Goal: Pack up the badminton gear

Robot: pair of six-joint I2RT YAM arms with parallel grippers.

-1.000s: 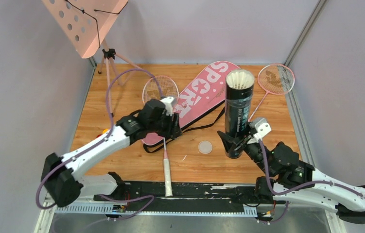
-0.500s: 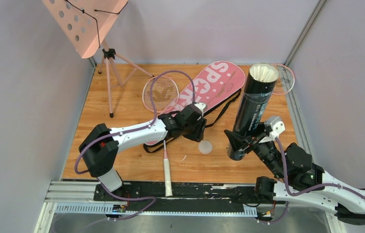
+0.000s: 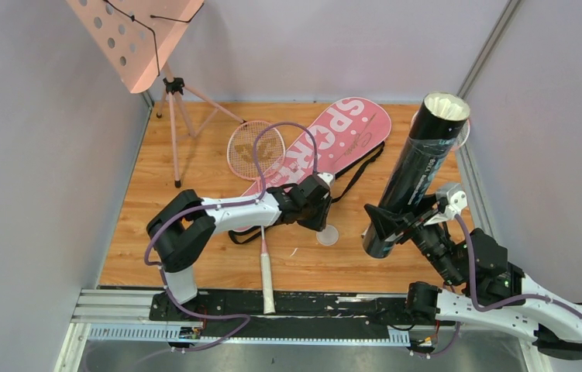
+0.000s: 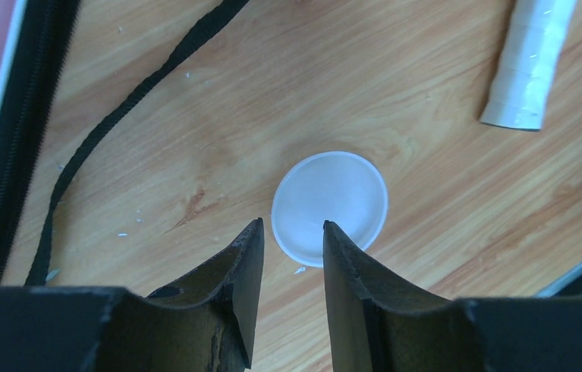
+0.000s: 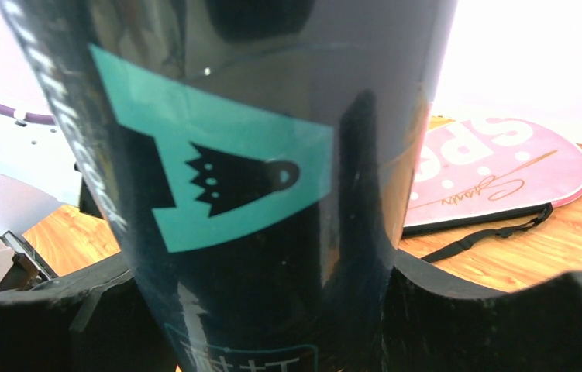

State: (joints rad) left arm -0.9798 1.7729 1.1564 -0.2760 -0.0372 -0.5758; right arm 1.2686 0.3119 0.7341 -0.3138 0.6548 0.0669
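At the far left corner a pink perforated music stand (image 3: pixel 136 35) rises on thin tripod legs planted on the wooden worktop (image 3: pixel 194 240), its plate leaning out over the left edge. Right of the legs lies a pink-framed racket (image 3: pixel 256 149), head toward the back, its shaft passing under the left arm and its white handle (image 3: pixel 267 275) pointing at the near edge. The head rests partly on the long pink racket bag (image 3: pixel 326 147) lettered "SPORT", which lies slantwise from the middle toward the back right, with a black strap (image 3: pixel 353 172) trailing off its near side. The left arm stretches low across the bag's near end and hides it. The left gripper (image 3: pixel 320 221) hangs over a round translucent lid (image 3: pixel 327 234) lying flat on the wood just right of the shaft. In the left wrist view the left gripper (image 4: pixel 291 229) has its jaws a little apart, the lid's (image 4: pixel 330 208) near rim showing in the gap, and whether they touch it cannot be told. Further right, the right gripper (image 3: pixel 384 225) is clamped on the lower part of the black tube (image 3: pixel 411 186), which tilts up toward the back right with white shuttlecocks (image 3: pixel 446 105) showing in its open mouth. The tube fills the right wrist view with its teal label. Its top hides nearly all of a second racket (image 3: pixel 466 133) by the right wall. Plain grey walls (image 3: pixel 55 155) enclose the worktop on three sides, and a black rail (image 3: pixel 334 302) runs along its near edge.
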